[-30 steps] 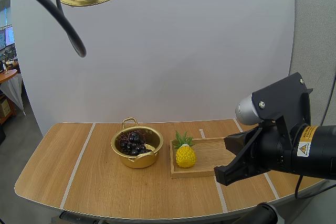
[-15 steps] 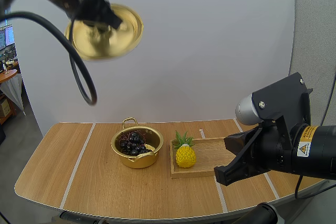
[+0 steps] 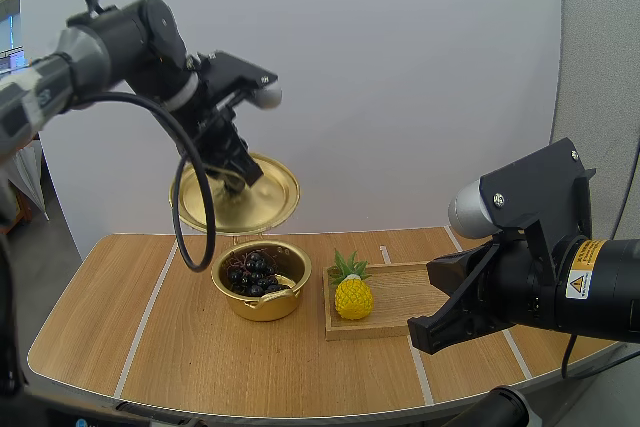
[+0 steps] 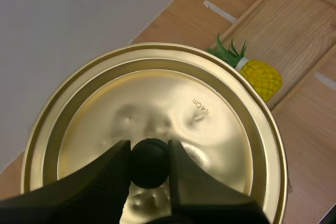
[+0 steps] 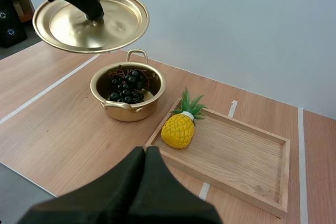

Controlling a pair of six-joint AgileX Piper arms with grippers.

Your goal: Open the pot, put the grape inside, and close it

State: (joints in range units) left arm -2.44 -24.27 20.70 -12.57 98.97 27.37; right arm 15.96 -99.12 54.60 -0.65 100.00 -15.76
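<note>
Left hand pinches the black knob of the gold lid. The lid is in the air over the back side of the open pot, not touching it. Grapes sit inside the pot on the tabletop. Right hand is pressed together, holding nothing, high over the front right of the tabletop. A toy pineapple lies at the tray's end nearest the pot.

Gold lid above open pot

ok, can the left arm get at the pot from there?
Probably yes: the left gripper holds the lid above the open pot, with nothing between them.
</note>
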